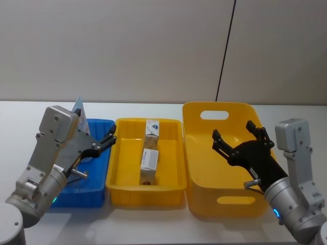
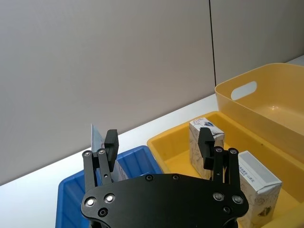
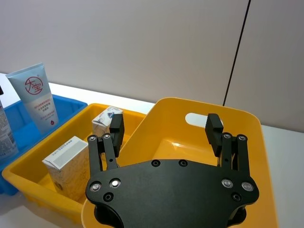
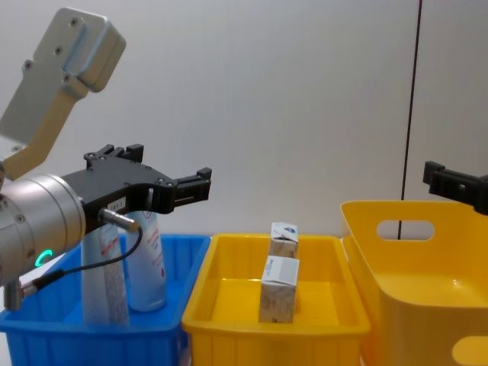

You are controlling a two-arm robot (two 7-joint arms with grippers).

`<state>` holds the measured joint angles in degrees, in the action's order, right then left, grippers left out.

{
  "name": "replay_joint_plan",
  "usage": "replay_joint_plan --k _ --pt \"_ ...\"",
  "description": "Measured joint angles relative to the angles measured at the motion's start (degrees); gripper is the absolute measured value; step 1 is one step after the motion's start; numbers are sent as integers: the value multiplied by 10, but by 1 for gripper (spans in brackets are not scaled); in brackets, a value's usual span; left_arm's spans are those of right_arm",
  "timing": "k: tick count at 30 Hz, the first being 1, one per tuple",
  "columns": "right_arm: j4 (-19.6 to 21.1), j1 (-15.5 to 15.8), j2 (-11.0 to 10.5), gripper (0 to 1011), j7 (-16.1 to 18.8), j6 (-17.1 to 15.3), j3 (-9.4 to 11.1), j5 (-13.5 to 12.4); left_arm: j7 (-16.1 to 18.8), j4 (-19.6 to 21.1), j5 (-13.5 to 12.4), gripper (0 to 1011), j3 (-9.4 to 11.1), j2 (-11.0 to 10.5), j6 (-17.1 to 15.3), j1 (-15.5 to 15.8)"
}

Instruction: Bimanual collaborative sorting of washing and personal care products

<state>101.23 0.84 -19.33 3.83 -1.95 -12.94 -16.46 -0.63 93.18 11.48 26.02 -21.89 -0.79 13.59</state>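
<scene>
Head view: both wide, empty — left end effector [image 1: 97,126] over blue bin [image 1: 97,193], right end effector [image 1: 238,133] over handled yellow bin [image 1: 230,106].

two tubes stand upright in the blue bin [image 4: 46,329], crimped flat ends up, leaning slightly. the right tube [image 4: 146,267] is pale blue-white with red print, a round red emblem near its top and grey lines of text below. the left tube [image 4: 105,284] stands just beside it, partly hidden, with the same pale body. two cartons stand upright in the middle yellow bin [image 4: 267,329], one behind the other, with a small gap between them. the far carton [image 1: 152,127] is near the back wall, white with a blue mark on top. the near carton [image 1: 149,166] is near the front wall, white on top, beige and speckled lower down.
</scene>
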Motion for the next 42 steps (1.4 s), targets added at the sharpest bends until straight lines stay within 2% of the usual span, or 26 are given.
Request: replay_joint_plan --k 24,31,42 --pt "0 0 0 1002 0 0 0 0 -1 3 -2 1001 -2 -2 -7 0" --pt "0 0 0 1002 0 0 0 0 1 27 -7 1001 -10 -15 -42 -4" --pt "0 0 0 1002 0 0 0 0 29 108 -6 1001 -47 -44 -152 -46"
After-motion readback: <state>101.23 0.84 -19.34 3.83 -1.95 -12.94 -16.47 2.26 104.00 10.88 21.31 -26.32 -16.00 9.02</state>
